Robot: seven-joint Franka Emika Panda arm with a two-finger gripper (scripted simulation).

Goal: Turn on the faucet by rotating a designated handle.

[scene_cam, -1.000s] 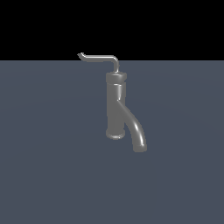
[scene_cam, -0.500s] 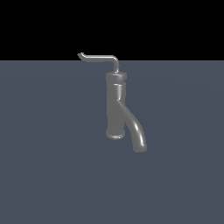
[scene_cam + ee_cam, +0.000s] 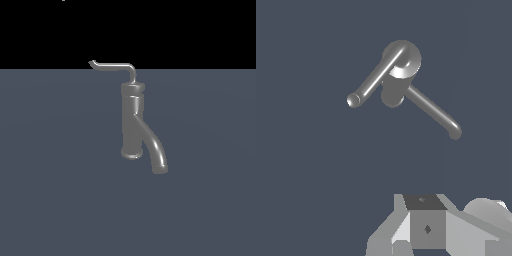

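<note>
The faucet (image 3: pixel 132 120) stands upright on the dark grey floor, a grey metal cylinder with a thick spout (image 3: pixel 156 152) curving down toward the exterior view's right. The handle (image 3: pixel 114 65), a thin bent rod, runs from the faucet's top toward the exterior view's left and ends in a small upturned tip. The wrist view looks down on the faucet (image 3: pixel 402 60), with the handle (image 3: pixel 373 80) and spout (image 3: pixel 433 112) spreading apart. Only part of my gripper (image 3: pixel 426 225) shows at that picture's edge, well away from the handle. Only a tiny bit of it appears in the exterior view, at the top edge, left of centre.
Flat dark grey ground (image 3: pixel 60 190) stretches all around the faucet, and a black background lies behind it. No other objects are in view.
</note>
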